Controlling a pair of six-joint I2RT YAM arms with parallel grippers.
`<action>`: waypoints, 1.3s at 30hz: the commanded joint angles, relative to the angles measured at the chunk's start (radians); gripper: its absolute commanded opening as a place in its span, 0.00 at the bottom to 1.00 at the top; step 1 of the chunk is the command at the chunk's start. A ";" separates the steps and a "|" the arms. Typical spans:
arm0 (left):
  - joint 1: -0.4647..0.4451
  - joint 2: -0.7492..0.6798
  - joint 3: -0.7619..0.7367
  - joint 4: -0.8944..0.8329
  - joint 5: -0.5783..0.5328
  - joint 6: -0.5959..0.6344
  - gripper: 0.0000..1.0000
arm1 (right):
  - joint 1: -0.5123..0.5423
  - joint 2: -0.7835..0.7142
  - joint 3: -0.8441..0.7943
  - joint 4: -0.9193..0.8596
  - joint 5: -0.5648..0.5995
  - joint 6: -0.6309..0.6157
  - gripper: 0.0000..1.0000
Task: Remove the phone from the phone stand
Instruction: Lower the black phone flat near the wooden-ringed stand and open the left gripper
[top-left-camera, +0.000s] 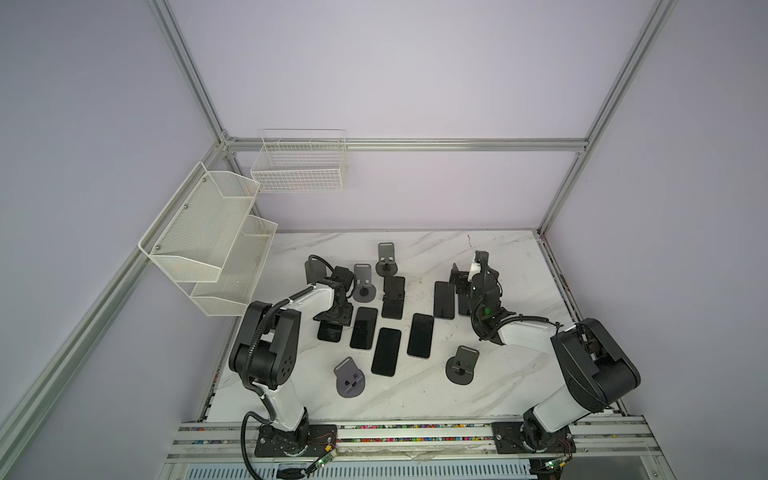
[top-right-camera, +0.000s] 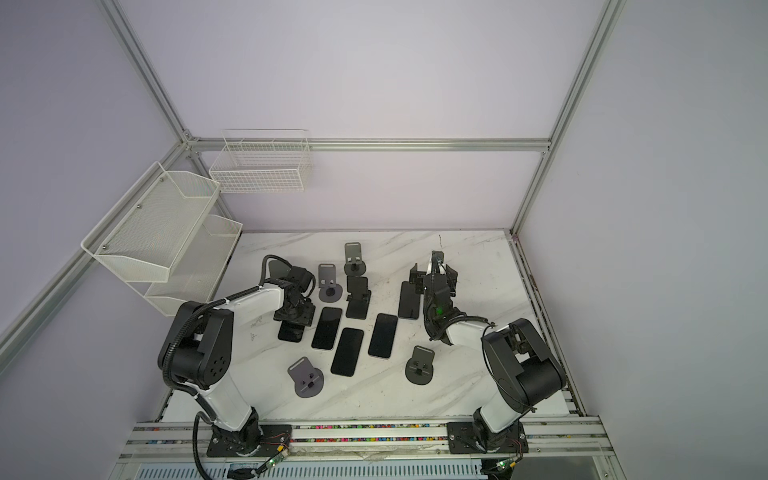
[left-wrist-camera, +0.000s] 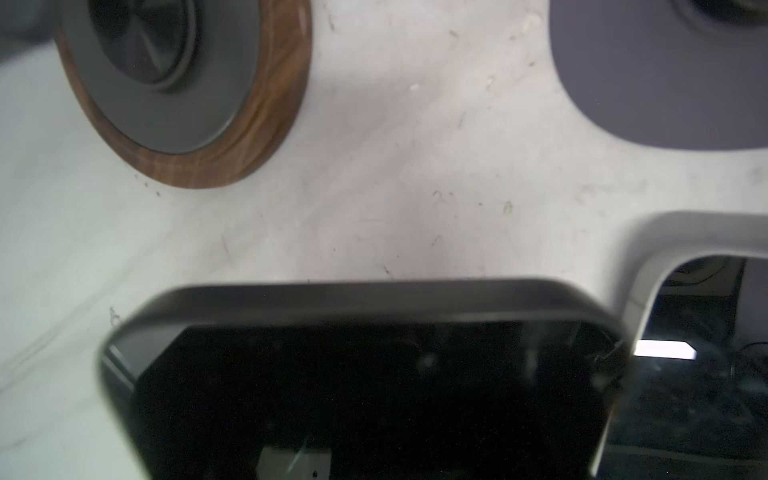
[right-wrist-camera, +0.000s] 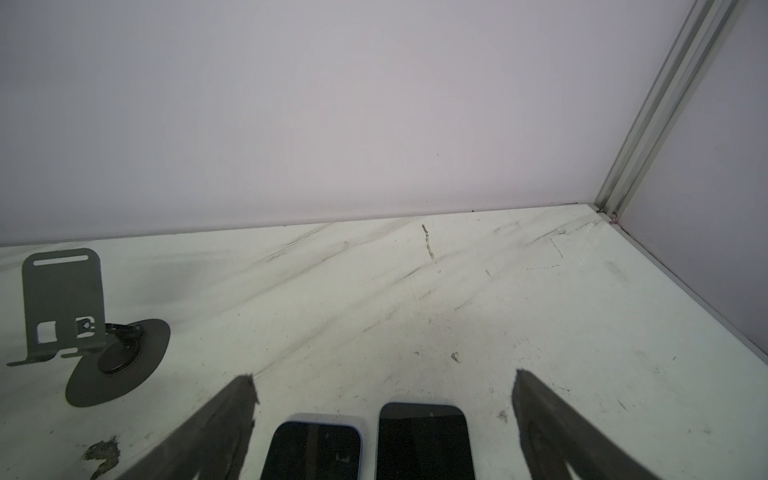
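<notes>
Phone, screen up, long axis running front-to-back, pinched by closed left gripper; right gripper gapes empty.

Glossy black glass on the phone — its rim satin dark. One stand base shows brown wood grain (ring only); the upright stand looks matt grey metal. Tabletop: marble-look, scuffed.

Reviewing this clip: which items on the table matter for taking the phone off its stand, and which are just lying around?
Part of the job: phone filling the left wrist view; wood-rimmed stand base near it.

Lying about: three flat phones mid-table; two more phones on the right side; four empty grey stands; wall baskets.
</notes>
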 joint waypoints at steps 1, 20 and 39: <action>0.023 0.018 0.056 0.000 0.047 0.023 0.70 | 0.004 0.003 0.019 -0.002 0.012 -0.014 0.97; 0.046 0.110 0.045 -0.009 0.202 0.069 0.74 | 0.003 -0.003 0.012 0.003 0.012 -0.013 0.97; 0.076 0.136 0.037 -0.041 0.226 0.075 0.76 | 0.004 0.001 0.017 -0.001 0.014 -0.010 0.97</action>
